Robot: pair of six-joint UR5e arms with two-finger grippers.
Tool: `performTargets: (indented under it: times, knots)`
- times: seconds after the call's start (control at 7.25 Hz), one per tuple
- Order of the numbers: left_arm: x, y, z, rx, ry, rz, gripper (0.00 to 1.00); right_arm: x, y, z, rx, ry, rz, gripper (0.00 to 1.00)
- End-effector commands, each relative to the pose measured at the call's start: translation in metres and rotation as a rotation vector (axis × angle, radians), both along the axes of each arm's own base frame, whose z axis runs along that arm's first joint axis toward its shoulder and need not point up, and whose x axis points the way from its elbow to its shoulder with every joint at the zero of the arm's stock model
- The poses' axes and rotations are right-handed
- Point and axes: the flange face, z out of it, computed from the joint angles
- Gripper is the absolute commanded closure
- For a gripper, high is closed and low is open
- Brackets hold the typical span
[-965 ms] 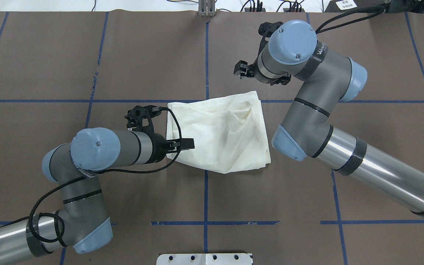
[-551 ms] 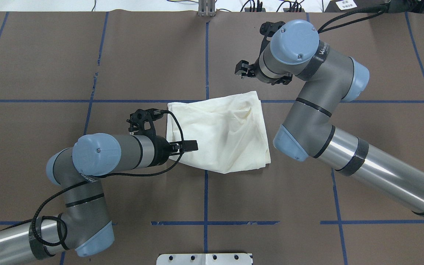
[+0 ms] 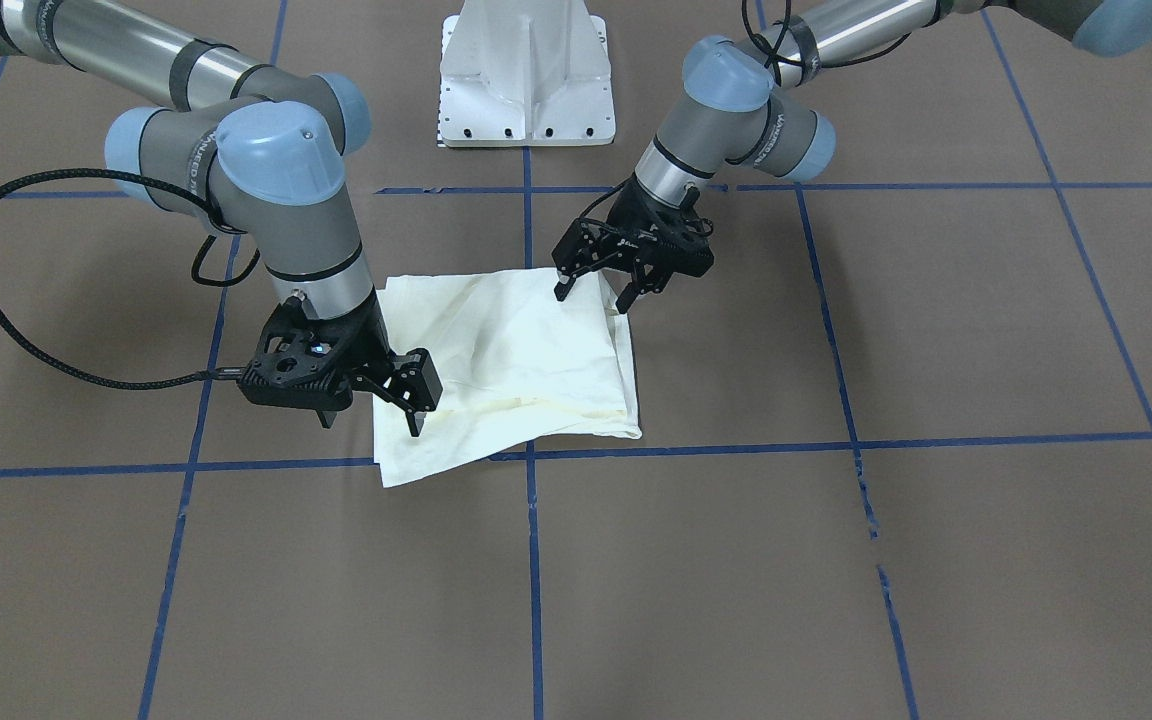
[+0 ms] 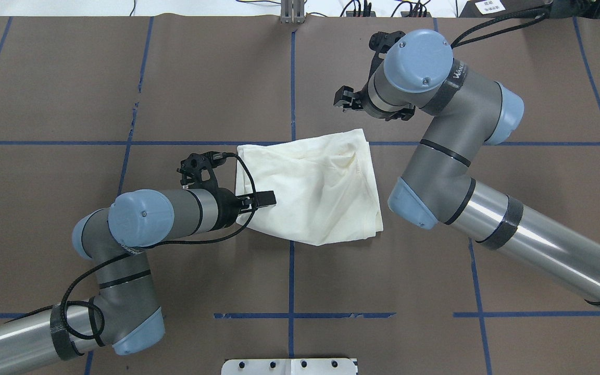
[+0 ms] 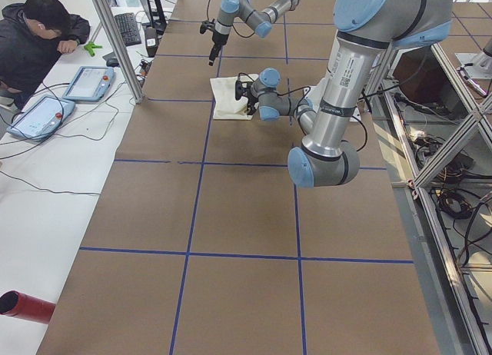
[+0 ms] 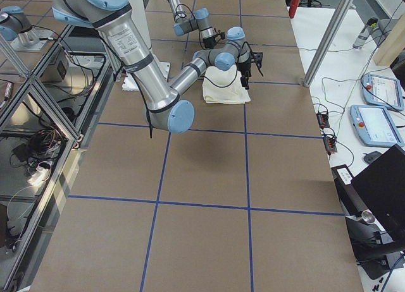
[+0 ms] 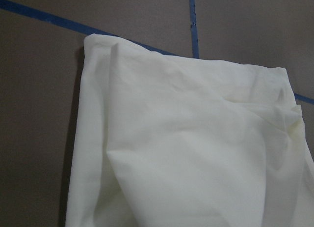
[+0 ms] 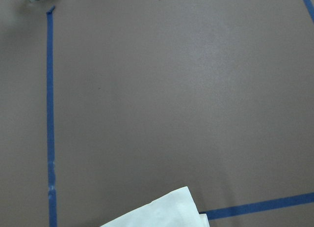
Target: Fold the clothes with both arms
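Exterior front-facing view: shirt (image 3: 516, 370) lies folded mid-table, far from every edge. Left gripper (image 3: 593, 298) and right gripper (image 3: 369, 420) hang over its opposite sides, fingers spread, empty. Pinch only the top layer and the fold probably drags apart.

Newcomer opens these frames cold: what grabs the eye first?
The cream folded shirt stands out first, pale against the middle of the brown table with its blue tape grid. Next come the two arms flanking it: the left gripper hangs open over the shirt's left edge. The right gripper is open near its far right corner, and neither holds the cloth.
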Motion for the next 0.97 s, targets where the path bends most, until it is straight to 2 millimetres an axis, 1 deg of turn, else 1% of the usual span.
performTargets:
  times: [0.0, 0.14, 0.28, 0.55, 0.83]
  knots:
    - [0.005, 0.001, 0.005, -0.009, 0.042, -0.002, 0.04, 0.001, 0.000, 0.002, -0.001, 0.002, 0.000, 0.00]
    - [0.008, 0.002, 0.010, -0.003, 0.056, 0.001, 0.04, 0.000, 0.000, 0.003, -0.002, 0.003, 0.000, 0.00]
    - [0.011, 0.009, 0.008, 0.006, 0.077, 0.013, 0.04, 0.000, 0.000, 0.003, 0.000, 0.004, -0.001, 0.00]
    - [0.007, 0.014, 0.000, 0.028, 0.135, 0.020, 0.03, -0.001, 0.000, 0.001, 0.003, 0.002, -0.002, 0.00]
    - [0.008, 0.019, 0.006, 0.033, 0.134, 0.030, 0.04, -0.001, 0.000, 0.001, 0.003, 0.002, -0.002, 0.00]
